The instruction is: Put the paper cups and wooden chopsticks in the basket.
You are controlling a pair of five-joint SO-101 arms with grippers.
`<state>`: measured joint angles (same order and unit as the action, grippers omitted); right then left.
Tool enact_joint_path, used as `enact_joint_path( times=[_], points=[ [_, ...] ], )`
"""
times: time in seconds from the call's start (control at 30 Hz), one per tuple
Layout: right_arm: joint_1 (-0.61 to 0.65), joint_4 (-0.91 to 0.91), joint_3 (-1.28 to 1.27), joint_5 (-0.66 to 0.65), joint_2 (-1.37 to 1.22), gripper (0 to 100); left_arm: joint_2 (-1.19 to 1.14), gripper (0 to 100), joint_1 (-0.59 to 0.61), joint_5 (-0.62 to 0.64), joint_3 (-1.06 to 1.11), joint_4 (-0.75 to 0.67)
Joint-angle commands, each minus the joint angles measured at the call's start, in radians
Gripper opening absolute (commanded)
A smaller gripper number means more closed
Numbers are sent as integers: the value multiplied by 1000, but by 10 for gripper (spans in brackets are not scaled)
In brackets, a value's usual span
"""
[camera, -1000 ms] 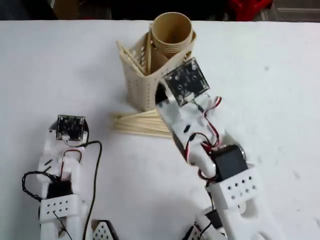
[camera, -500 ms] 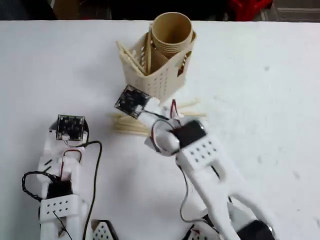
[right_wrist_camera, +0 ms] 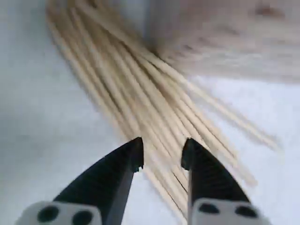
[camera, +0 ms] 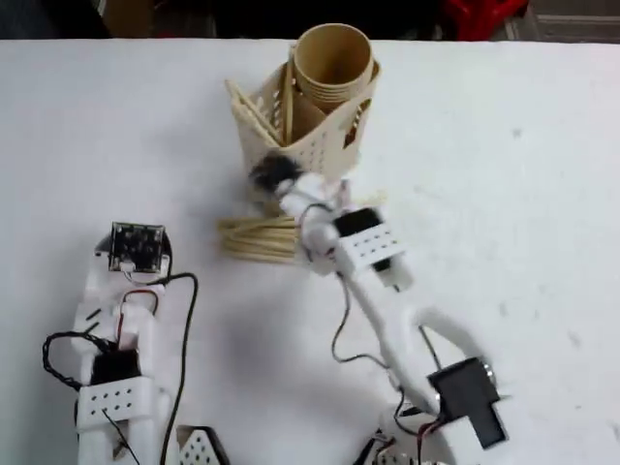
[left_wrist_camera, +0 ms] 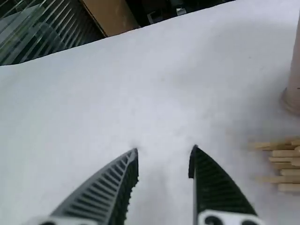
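Right pincer (right_wrist_camera: 161,149) is hovering spread apart, grasping nothing, just over the loose wooden chopsticks (right_wrist_camera: 154,98), which are lying in a fanned heap on the desk (camera: 504,194) against the foot of the basket (camera: 315,160). Stacked paper cups (camera: 334,58) are standing inside that basket with a few more sticks leaning beside them. I am keeping my left pincer (left_wrist_camera: 163,152) released, low over the desk, well apart from the basket.

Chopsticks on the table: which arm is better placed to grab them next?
Right, probably: the right gripper is open over the loose chopsticks beside the basket; the left gripper is over bare table, off to their side.
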<state>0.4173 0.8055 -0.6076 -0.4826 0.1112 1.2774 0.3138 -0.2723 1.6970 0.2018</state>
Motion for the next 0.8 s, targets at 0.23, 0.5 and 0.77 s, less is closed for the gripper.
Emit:
enact_joint_path(
  times=[0.23,0.5,0.77],
  points=[
    [-259,-274,-25,305,-5,31,15,190,-10,8,-2,2],
    [-259,-602,-23,321,-156,31,15,190,-10,8,-2,2],
    [-266,-628,89,292,-394,31,15,189,-10,8,-2,2]
  ],
)
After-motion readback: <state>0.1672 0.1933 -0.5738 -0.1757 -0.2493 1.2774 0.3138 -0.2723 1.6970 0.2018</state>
